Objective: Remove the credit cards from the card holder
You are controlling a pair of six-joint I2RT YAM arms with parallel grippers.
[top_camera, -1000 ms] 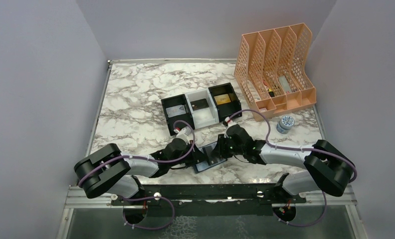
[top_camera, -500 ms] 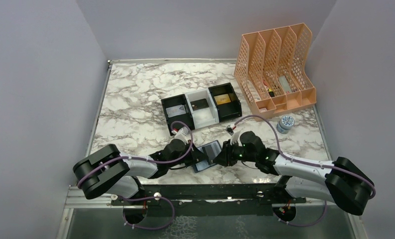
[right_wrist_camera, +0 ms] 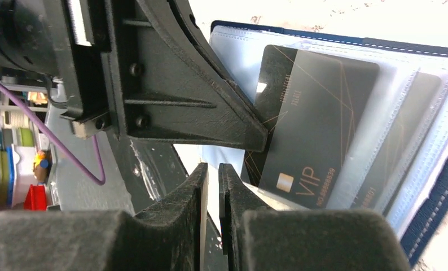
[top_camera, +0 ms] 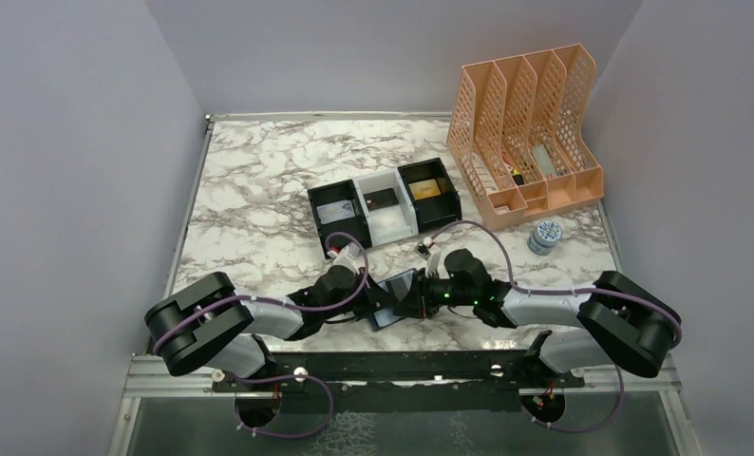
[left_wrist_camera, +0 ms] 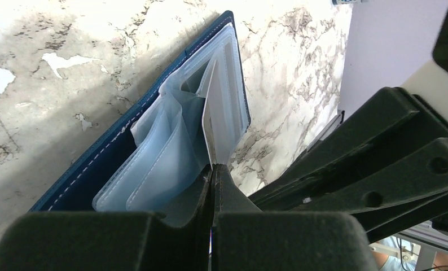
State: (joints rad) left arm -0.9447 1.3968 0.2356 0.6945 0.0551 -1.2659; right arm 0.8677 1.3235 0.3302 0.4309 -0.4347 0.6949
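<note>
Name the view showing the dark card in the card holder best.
Right wrist view: the dark card lies face-on in a clear pocket of the card holder, its VIP lettering readable. The left wrist view shows only pocket edges; from above it cannot be made out.

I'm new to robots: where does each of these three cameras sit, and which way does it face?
Top external: above and behind, facing down at the table; both arms, left gripper and right gripper show.
Left wrist: on the left arm, facing along its closed fingers.
Right wrist: on the right arm, past its fingers at a dark credit card.
Shared: all show the card holder.
</note>
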